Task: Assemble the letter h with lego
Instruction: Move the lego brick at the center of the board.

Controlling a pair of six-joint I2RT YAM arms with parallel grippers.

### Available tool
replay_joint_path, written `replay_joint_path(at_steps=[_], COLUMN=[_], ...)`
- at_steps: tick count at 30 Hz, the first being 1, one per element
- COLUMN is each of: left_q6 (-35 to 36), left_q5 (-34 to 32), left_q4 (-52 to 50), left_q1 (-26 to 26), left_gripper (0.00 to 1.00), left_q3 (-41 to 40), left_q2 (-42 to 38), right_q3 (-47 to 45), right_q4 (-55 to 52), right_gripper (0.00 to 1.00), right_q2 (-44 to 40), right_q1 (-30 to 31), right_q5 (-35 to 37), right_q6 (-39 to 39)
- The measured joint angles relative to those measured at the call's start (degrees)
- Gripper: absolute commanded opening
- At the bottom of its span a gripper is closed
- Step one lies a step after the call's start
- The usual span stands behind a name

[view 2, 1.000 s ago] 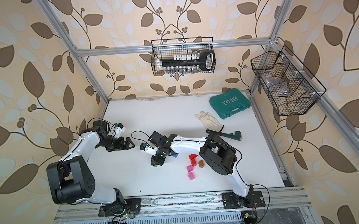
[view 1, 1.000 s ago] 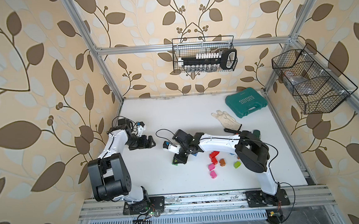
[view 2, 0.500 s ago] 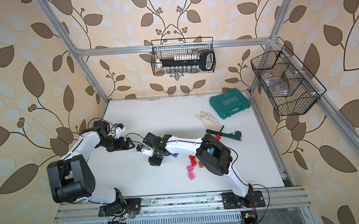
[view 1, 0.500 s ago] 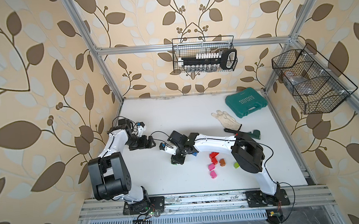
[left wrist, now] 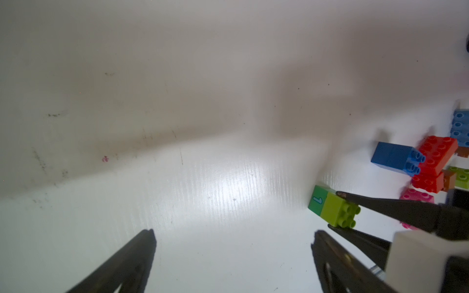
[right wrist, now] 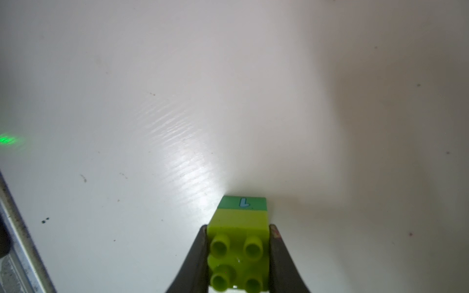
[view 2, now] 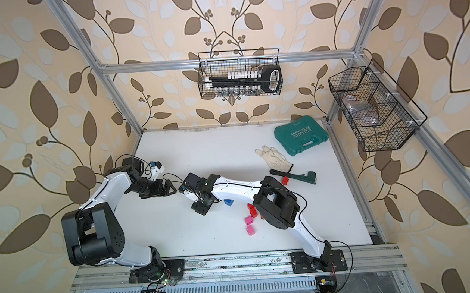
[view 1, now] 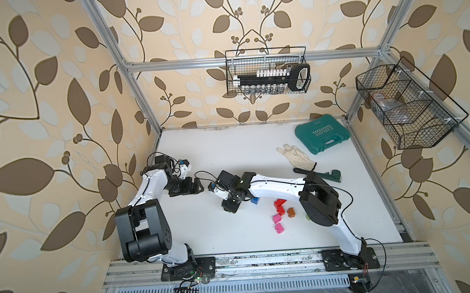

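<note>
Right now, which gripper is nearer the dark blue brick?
Right. The right gripper, shut on a lime brick, sits just beside the dark blue brick; the open left gripper is farther off, beyond the right one.

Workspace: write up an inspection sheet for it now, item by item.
Surface: white table, faint scuffs.
Job's things: lime brick joined to green brick, gripped; blue brick, red bricks, orange brick, pink bricks loose.
Clutter: teal case, glove, wrench.
Grippers: left gripper jaws open, empty; right gripper jaws shut on lime brick.
Cables: black cable loops between the wrists.
Surroundings: wire baskets on the frame; leaf wallpaper.
</note>
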Motion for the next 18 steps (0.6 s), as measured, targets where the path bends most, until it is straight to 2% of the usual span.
replay_joint_path(at_steps=[3,6,11,18], left_q6=[0.0,0.0,0.0,0.0], left_q5=[0.0,-0.1,0.0,0.0], left_q4=[0.1,0.3,0.5,0.5], left_q1=[0.0,0.0,0.0,0.0], left_gripper=[0.99,0.99,0.99,0.99], left_q3=[0.0,-0.3,-0.3,-0.3], left_q2=[-0.8,-2.8,-4.2,-4.2], right_q3=[-2.8,-6.3,-7.7,-7.5], right_q4=[-0.2,1.4,3.7,1.4], right_gripper=[0.22,0.22,0.27,0.51], right_q2=[-2.1,-4.4,-5.0,-5.0], right_q1=[-2.4,-7.6,-14.0,-13.3], right_q5=[1.4,1.2,2.1,4.6], right_q6=[4.6,7.8,8.9,8.4])
